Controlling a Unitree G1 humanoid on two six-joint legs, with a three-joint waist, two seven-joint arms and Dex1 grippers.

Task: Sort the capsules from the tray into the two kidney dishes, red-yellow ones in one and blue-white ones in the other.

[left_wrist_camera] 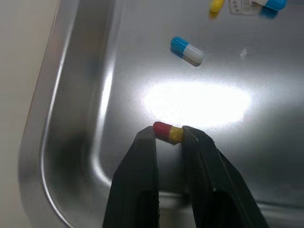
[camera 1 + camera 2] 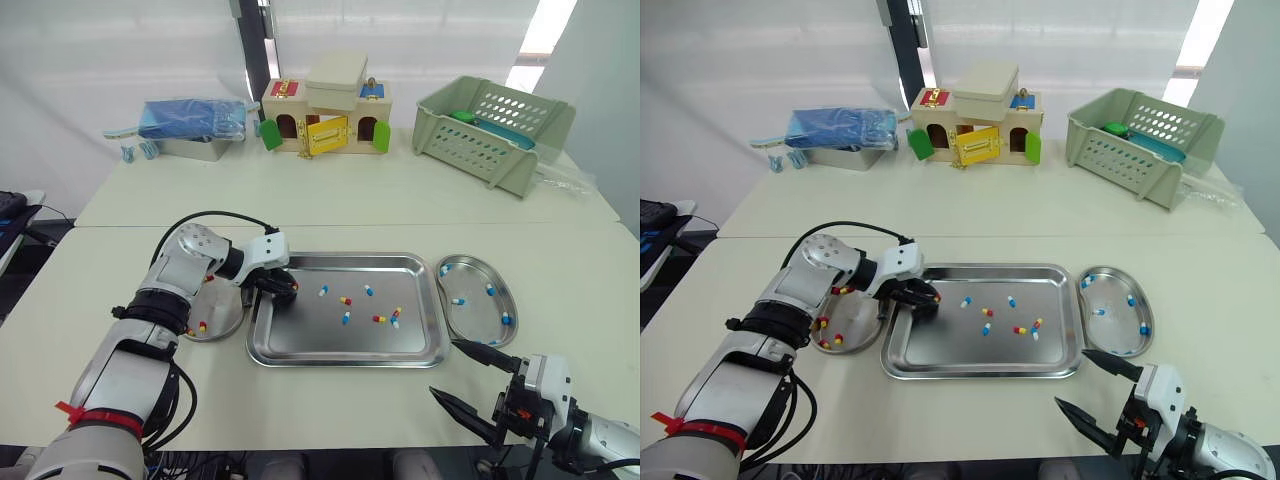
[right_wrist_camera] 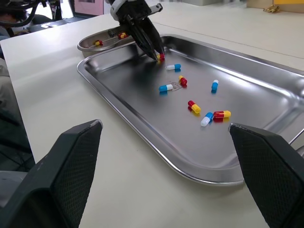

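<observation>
Table bare along its near edge. Left hand (image 2: pixel 277 284), arm bent inward, pinches red-yellow capsule (image 1: pixel 167 132) on tray (image 2: pixel 345 360) floor by left rim. Right hand (image 2: pixel 442 366) hovers off tray's near-right corner, fingers spread wide, empty.

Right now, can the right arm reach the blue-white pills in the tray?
Probably yes. The right gripper hangs open by the tray's near right corner, nothing between it and the nearest blue-white capsule; the left gripper is at the tray's other end.

left kidney dish (image 2: pixel 224 324) partly hidden behind left arm (image 2: pixel 180 268); tray (image 1: pixel 71 95) cropped in wrist view
</observation>
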